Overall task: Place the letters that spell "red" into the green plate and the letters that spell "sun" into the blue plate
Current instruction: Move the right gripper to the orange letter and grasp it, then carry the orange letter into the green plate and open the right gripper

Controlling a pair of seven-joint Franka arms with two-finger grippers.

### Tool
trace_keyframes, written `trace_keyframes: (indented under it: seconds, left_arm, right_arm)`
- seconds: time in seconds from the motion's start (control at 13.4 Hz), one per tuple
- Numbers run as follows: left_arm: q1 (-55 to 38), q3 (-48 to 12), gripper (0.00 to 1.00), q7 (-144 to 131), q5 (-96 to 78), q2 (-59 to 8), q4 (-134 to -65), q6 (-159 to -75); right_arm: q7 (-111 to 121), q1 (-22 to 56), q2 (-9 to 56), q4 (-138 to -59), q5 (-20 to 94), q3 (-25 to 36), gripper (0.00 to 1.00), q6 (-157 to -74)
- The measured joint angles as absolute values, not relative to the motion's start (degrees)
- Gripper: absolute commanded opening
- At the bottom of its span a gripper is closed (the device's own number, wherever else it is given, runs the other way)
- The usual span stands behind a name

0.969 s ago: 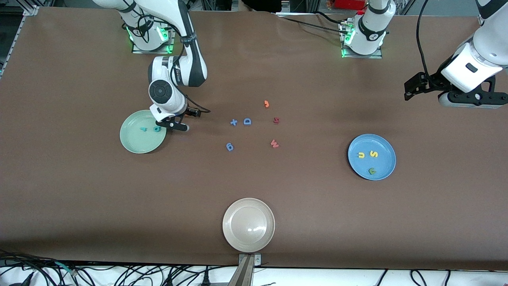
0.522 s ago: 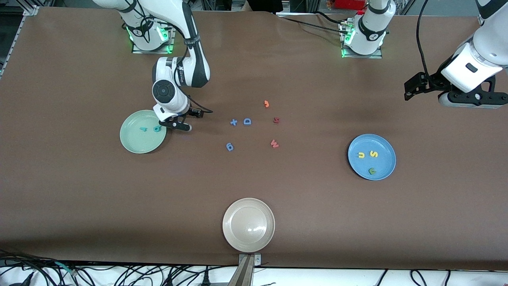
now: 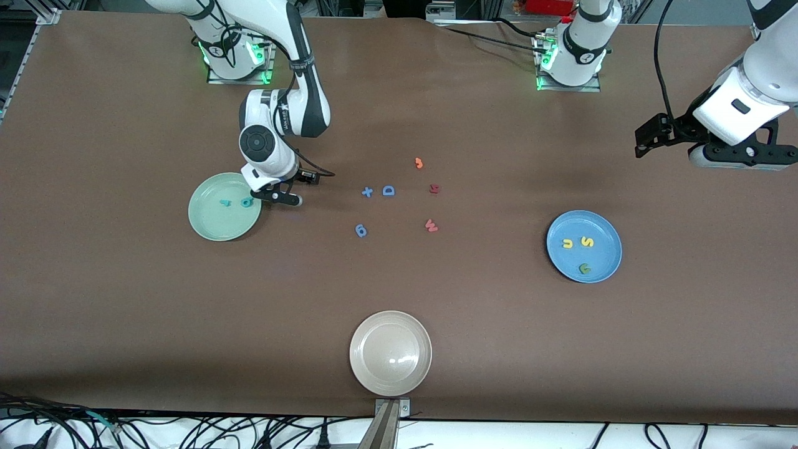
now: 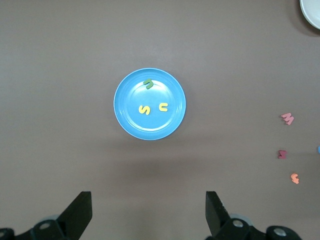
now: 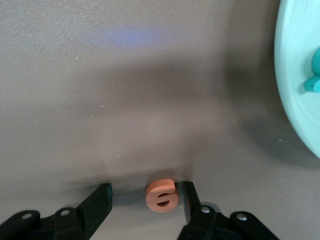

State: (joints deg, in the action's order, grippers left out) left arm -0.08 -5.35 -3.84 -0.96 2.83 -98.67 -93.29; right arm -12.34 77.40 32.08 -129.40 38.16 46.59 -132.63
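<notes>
Orange foam, the little round "e" (image 5: 161,195), lies on the brown table (image 3: 124,299) between the fingers of the right gripper (image 5: 148,199), one finger touching its edge and the other still apart from it; the jaws have been narrowing over the last second but have not yet clamped, so nothing is held. That gripper sits low over the table just beside the rim of the green plate (image 3: 202,229), having eased slightly lower than where it was a second ago. In the green plate lie the teal "r" (image 3: 224,202) and the teal-blue "d" (image 3: 247,202), so this looks like the last letter of "red" about to be picked up. The blue plate (image 3: 608,265), toward the left arm's end, already holds the yellow "u" (image 3: 567,243), yellow "s" (image 3: 586,242) and green "n" (image 3: 584,269). The left gripper (image 4: 148,216) waits high over the table with its fingers spread wide and empty. Spare blue and red letters lie mid-table, well apart from both plates, and a beige plate (image 3: 365,374) sits nearest the front camera, with cables along the table edge
</notes>
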Motion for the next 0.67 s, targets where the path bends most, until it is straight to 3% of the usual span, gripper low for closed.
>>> trace_keyframes:
  seconds: [0.15,0.37,0.67]
  left_arm:
    - [-0.08,-5.35,1.0,-3.84,-0.96,2.83,-98.67,-93.29]
    - [-0.08,-5.35,1.0,-3.84,-0.96,2.83,-98.67,-93.29]
    - [-0.08,-5.35,1.0,-3.84,-0.96,2.83,-98.67,-93.29]
  right_arm:
    - [-12.25,77.39,32.08,-129.4,38.16,46.62,0.39,-132.63]
    - [-11.04,77.34,31.59,-129.76,38.02,47.89,0.0,-131.51]
    - [-10.59,77.32,31.68,-129.73,38.04,47.72,0.0,-131.8]
